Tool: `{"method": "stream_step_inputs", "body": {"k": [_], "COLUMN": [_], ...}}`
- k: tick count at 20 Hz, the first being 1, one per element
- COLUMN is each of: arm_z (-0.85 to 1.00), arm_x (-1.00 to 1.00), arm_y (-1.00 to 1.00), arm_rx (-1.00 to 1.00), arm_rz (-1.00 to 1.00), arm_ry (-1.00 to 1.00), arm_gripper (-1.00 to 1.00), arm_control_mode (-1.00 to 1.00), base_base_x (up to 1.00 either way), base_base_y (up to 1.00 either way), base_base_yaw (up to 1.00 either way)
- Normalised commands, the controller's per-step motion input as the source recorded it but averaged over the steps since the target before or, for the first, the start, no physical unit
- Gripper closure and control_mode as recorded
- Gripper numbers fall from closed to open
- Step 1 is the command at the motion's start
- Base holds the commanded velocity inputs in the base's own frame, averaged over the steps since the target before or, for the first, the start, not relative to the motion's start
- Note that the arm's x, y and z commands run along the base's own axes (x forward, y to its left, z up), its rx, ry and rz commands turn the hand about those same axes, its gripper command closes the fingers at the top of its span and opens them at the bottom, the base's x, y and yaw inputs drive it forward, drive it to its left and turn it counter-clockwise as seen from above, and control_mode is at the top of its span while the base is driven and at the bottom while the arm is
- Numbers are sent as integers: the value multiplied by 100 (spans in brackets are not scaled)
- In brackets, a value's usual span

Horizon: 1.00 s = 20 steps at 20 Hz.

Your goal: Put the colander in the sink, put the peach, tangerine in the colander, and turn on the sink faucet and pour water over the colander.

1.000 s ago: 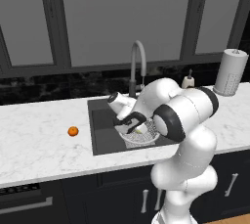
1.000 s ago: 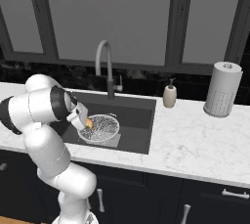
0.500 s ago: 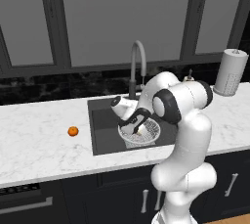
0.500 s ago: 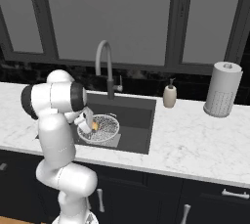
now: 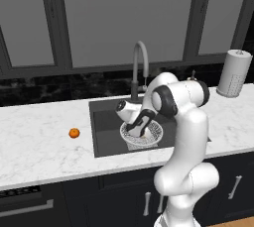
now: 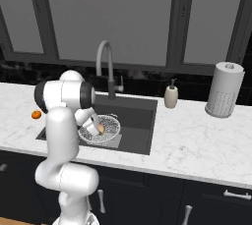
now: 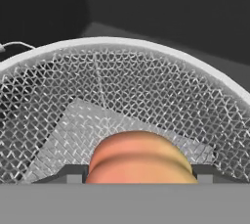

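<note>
- Peach (image 7: pixel 140 157): a pinkish-orange round fruit sitting between the two finger tips, low inside the colander (image 7: pixel 122 100). Its crease runs side to side in the hand view. Being near-round, it has no marked long axis and points no particular way.
- Gripper (image 7: pixel 139 173): the jaws stand about as wide as the peach with a tip at each flank, so it appears to be holding the fruit. Whether the pads press on it or merely flank it cannot be settled from these views.
- Step in hand, as judged: setting the peach into the colander. To do it well, bring the fruit down until it rests on the mesh, then part the fingers evenly so it does not roll (a round fruit on a curved bowl settles toward the middle). Lift straight out, clear of the rim.
- Colander: a white-grey mesh bowl, upright with its rim level and mouth facing up, resting in the sink (image 5: pixel 106 122) near the front wall. The lighter square of the sink floor shows through the mesh.
- Faucet (image 5: pixel 140 65): stands behind the sink, its spout arching forward over the basin. No stream is visible.
- Tangerine (image 5: pixel 74 133): a small bright orange ball on the counter (image 5: pixel 39 137) left of the sink, well apart from the colander, not yet moved.
</note>
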Motion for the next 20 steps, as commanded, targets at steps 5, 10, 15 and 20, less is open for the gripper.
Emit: {"method": "stream_step_inputs", "body": {"k": [5, 10, 15, 20], "arm_z": [-48, -43, -13, 0], "arm_x": [10, 1, 0, -1], "arm_y": [-4, -3, -3, -6], "arm_rx": [0, 0, 1, 2], "arm_rz": [0, 0, 0, 0], "arm_ry": [-6, -8, -13, -14], "arm_gripper": [100, 100, -100, -100], "arm_control_mode": [-100, -100, -100, -100], "base_base_x": [0, 0, 0, 0], "base_base_y": [0, 0, 0, 0], "base_base_yaw": [0, 0, 0, 0]}}
